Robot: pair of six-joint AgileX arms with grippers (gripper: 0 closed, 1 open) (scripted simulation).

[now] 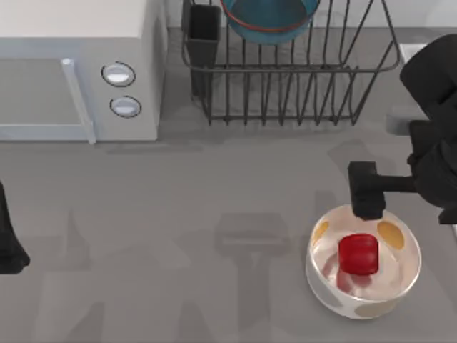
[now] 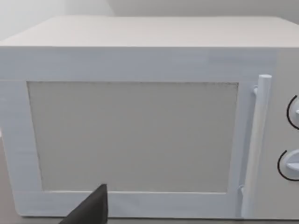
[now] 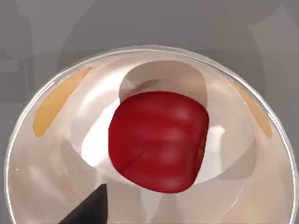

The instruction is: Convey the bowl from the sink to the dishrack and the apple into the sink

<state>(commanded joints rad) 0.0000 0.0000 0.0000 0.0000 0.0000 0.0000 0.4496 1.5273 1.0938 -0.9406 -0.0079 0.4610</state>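
While the microwave (image 1: 78,71) fills the bench's back left corner, the dishrack (image 1: 285,78) stands along the back edge to its right, with the teal bowl (image 1: 270,20) already resting among its bars. That half of the job looks done. What remains is the apple (image 1: 358,254), which lies not in any sink but in the cream spotted bowl (image 1: 400,286) near the front right corner of the bench; a pale raised rim at the right edge may be the sink, though I cannot be sure.

My right gripper (image 1: 365,191) hangs over the back rim of the spotted bowl, just behind the apple and apart from it, holding nothing. How wide its fingers stand I cannot tell. From the right wrist view the apple (image 3: 159,140) sits squarely ahead. My left arm is parked at the bench's left edge, facing the microwave (image 2: 140,130).
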